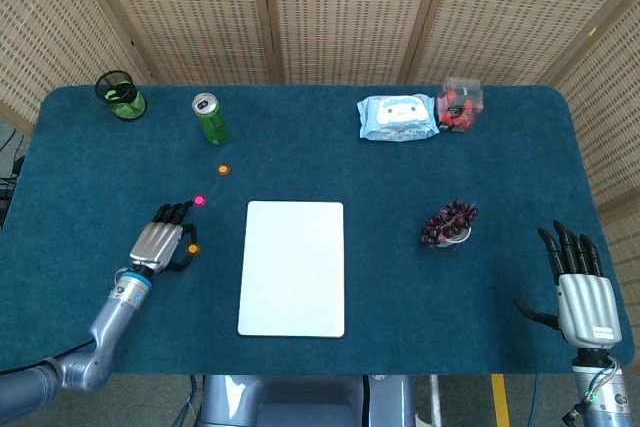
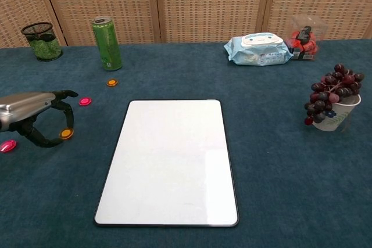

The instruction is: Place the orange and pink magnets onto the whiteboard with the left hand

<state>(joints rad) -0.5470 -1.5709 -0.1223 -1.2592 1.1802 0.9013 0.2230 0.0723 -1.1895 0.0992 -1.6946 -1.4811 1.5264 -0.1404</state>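
My left hand (image 1: 160, 243) (image 2: 30, 112) arches over an orange magnet (image 1: 192, 248) (image 2: 65, 135) left of the whiteboard (image 1: 292, 267) (image 2: 168, 161). A fingertip and the thumb close on the magnet's two sides, right at the table surface. One pink magnet (image 1: 199, 201) (image 2: 85, 101) lies just beyond the fingers. A second pink magnet (image 2: 7, 146) lies near the wrist, and a second orange magnet (image 1: 223, 169) (image 2: 111, 82) sits in front of the green can. The whiteboard is bare. My right hand (image 1: 580, 285) hovers above the table's right front corner with its fingers spread and holds nothing.
A green can (image 1: 211, 118) (image 2: 107, 43) and a black mesh cup (image 1: 120, 94) (image 2: 42, 41) stand at the back left. A wipes pack (image 1: 397, 117) (image 2: 258, 48) and a snack box (image 1: 461, 104) are at the back right. A cup of grapes (image 1: 449, 223) (image 2: 334, 101) stands right of the board.
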